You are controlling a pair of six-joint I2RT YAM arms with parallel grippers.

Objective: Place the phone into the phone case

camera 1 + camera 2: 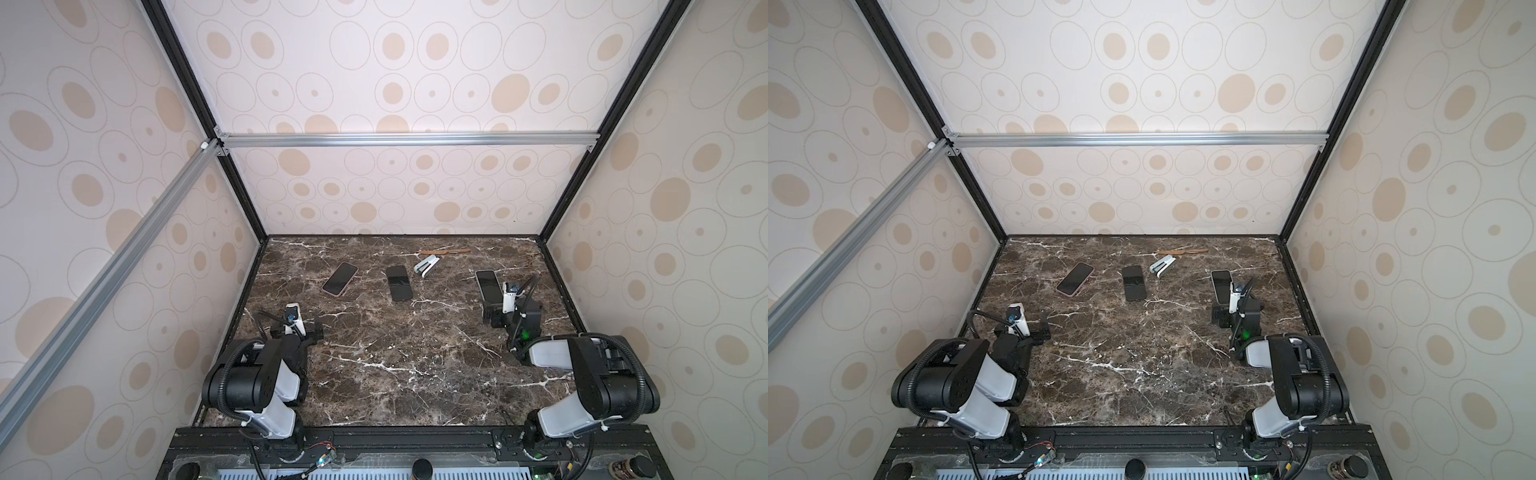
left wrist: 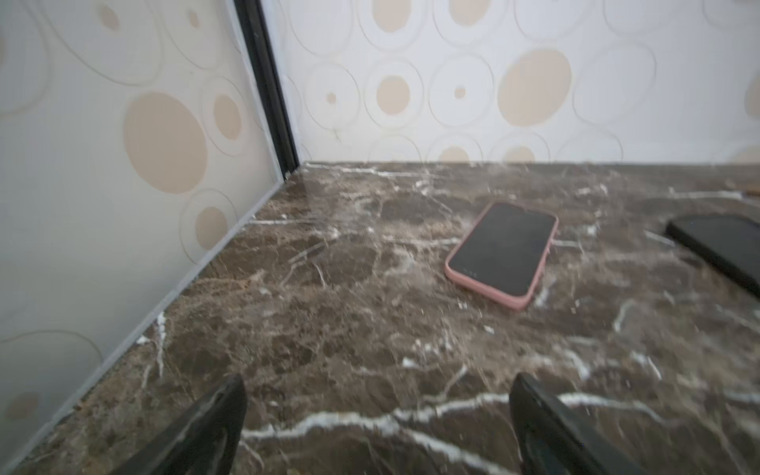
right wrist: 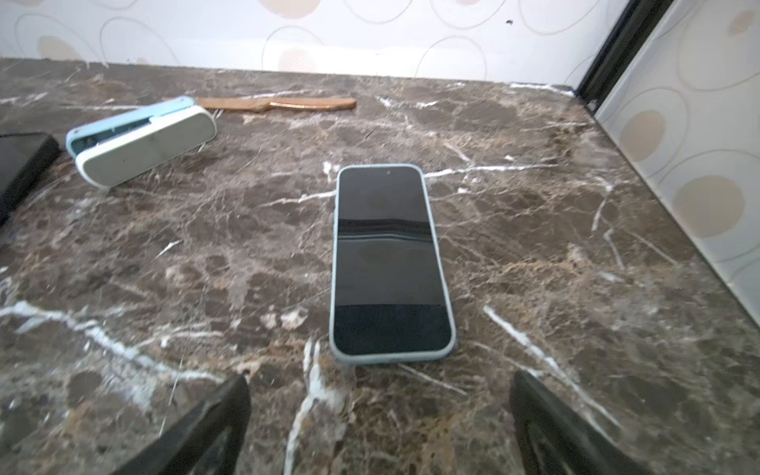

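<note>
Phone in pink case [image 1: 340, 279]: dark screen up, pink rim, lying slantwise left of centre in both top views.
Phone in pale blue case [image 1: 488, 286]: flat, screen up, right of centre.
Left gripper [image 2: 378, 382]: we see its jaws spread, empty, low over the table [image 1: 415, 374], at left.
Right gripper [image 3: 378, 382]: jaws spread, empty, just short of the blue-cased phone.

Both top views look steeply down from high over the near edge and share the whole table [image 1: 395, 374]. The wrist cameras sit low, close behind the left pincer [image 2: 378, 378] and the right pincer [image 3: 380, 378], facing forward. Both catch the black phone [image 2: 719, 246] only at the inner edge.
</note>
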